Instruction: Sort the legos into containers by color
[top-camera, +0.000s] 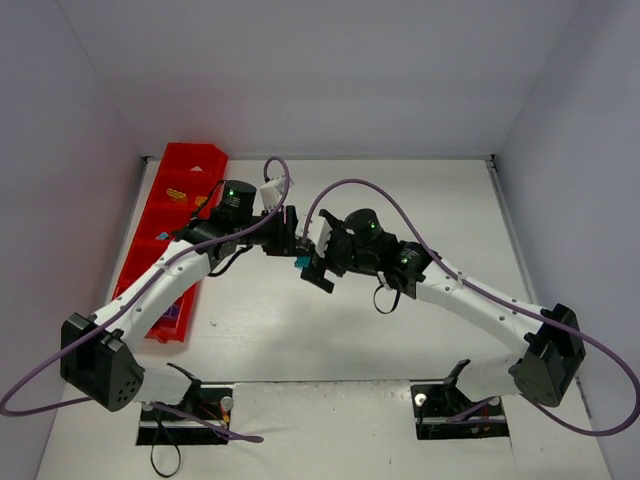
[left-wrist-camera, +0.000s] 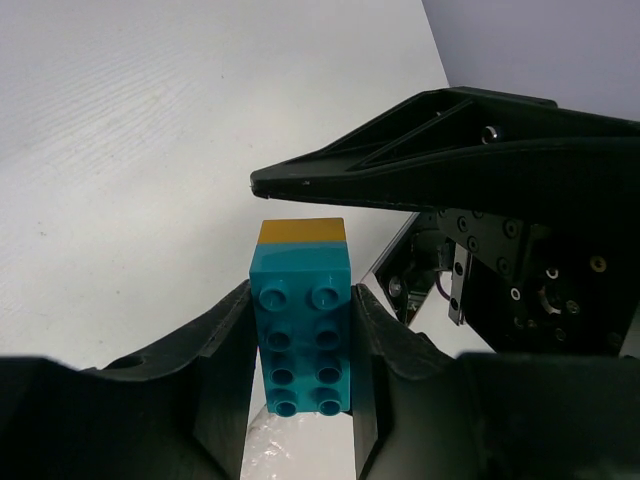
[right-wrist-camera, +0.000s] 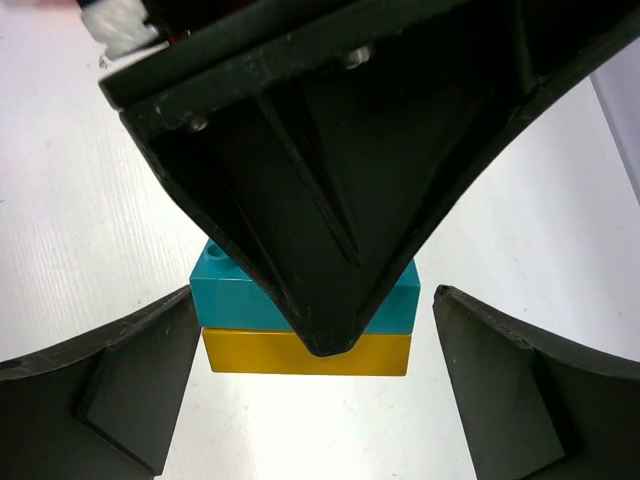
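Left gripper (left-wrist-camera: 302, 300) was clenched on a teal brick (left-wrist-camera: 300, 345). Its fingers (left-wrist-camera: 225, 350) pressed both long sides, studs facing the wrist camera. A yellow brick (left-wrist-camera: 302, 231) was stuck to the teal one on the far side from the left wrist camera. In the right wrist view the teal sat on top of the yellow.

Right gripper (right-wrist-camera: 315, 293) was released, jaws spread wide. Its fingers (right-wrist-camera: 130, 390) stood either side of the brick pair, apart from it and touching neither. One left finger crossed in front of the bricks in that view and hid part of the teal one.

From the top camera the two grippers met nose to nose over the middle of the white table (top-camera: 400, 180). The teal brick showed as a small spot between them. The pair hung clear of the table.

Red tray (top-camera: 150, 225) lay along the left edge of the table, well apart from the held bricks. The left arm crossed over its near end. A small yellow piece (top-camera: 177, 193) sat in a far compartment and a purple piece (top-camera: 170, 312) in a near one; other contents were too small to tell.
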